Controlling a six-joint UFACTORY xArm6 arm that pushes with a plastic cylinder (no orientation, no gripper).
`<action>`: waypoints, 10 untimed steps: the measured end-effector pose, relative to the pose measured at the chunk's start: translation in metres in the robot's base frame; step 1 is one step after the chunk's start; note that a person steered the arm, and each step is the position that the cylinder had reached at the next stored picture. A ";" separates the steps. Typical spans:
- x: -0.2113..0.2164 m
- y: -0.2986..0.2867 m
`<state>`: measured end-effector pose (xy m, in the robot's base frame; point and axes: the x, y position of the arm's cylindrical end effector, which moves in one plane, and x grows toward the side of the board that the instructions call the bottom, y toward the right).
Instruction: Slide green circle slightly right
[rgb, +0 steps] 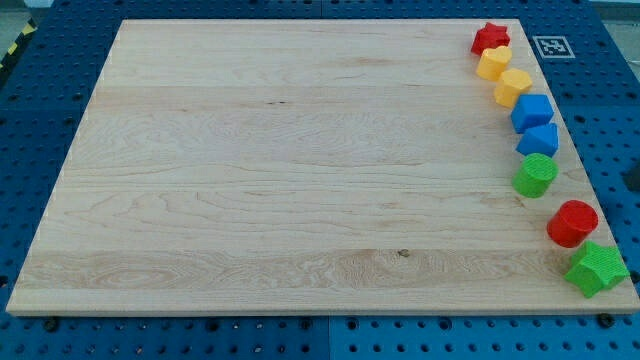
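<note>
A: Where is my tip? I can find no rod among the blocks.

B: Agreed. There's a dark sliver cut off at the 3 o'clock edge; that's the tip.

A: The marker (552, 46) at 1 o'clock?

B: Its pattern is too small to read.

A: And the yellow blocks (493, 63)?

B: They touch and overlap, so their shapes stay unclear. The lower blue block partly hides its upper neighbour too.

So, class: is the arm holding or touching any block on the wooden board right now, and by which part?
Nothing is held. Only a dark sliver of my tip is visible in this view, and the green circle block sits untouched near the board's right edge.
</note>
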<state>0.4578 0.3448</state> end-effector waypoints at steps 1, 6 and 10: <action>-0.111 -0.002; -0.259 -0.252; -0.084 -0.345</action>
<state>0.3735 -0.0005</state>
